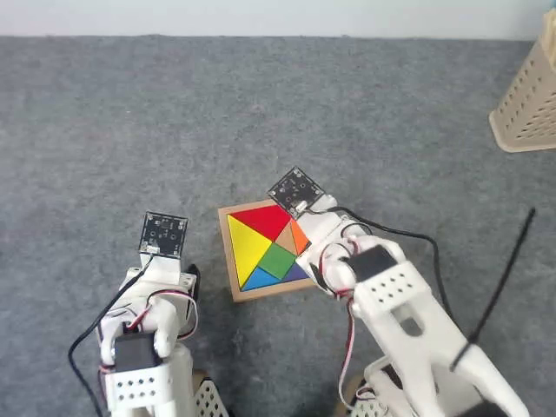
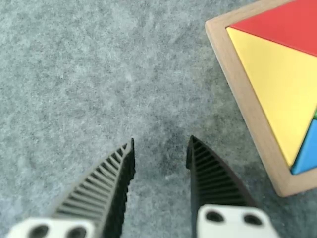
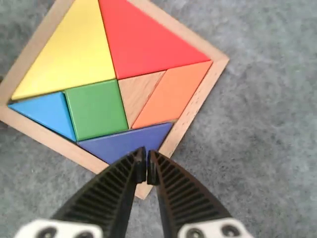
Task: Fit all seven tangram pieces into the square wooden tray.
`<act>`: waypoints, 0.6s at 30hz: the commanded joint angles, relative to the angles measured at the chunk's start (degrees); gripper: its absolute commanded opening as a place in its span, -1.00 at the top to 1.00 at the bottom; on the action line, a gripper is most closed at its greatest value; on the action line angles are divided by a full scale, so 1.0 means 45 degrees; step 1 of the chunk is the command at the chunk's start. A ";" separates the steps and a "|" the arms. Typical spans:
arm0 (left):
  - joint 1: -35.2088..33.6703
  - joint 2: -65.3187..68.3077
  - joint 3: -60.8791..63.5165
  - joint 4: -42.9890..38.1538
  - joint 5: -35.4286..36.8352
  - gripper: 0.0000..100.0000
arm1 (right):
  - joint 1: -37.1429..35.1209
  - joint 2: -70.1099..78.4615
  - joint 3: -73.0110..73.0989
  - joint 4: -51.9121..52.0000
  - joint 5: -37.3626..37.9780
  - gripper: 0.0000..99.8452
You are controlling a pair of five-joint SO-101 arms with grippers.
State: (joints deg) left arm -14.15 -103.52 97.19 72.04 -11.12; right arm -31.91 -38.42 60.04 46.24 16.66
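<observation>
Square wooden tray lies near the middle of the grey felt desk, turned slightly askew. All seven pieces sit inside it, flush:
- red triangle
- yellow triangle
- green square
- blue triangle
- purple triangle
- orange parallelogram
- plain wood triangle

In the high view, red is at the tray's 12 o'clock, yellow at 9 and purple at 4.

Right hand: fingers closed with the tips nearly touching, gripping nothing. It is poised over the purple triangle at the tray's 4 o'clock edge.

Left hand: fingers spread and empty. It is above bare felt at the tray's 8 o'clock, near the rim but apart from it.

A perforated cream basket stands at the desk's 2 o'clock edge.
</observation>
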 commanded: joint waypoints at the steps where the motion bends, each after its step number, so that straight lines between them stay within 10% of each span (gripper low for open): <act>1: 0.0020 -0.0234 -0.0127 0.0078 -0.0020 0.67 | 0.0166 -0.1690 0.0254 -0.0244 -0.0195 0.99; 18: 0.0020 -0.0234 -0.0127 0.0078 -0.0020 0.67 | 0.0186 -0.6457 0.1856 0.0361 -0.0195 0.99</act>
State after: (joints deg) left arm -14.15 -103.52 97.19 72.04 -11.12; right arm -31.91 -64.00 69.10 46.33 16.40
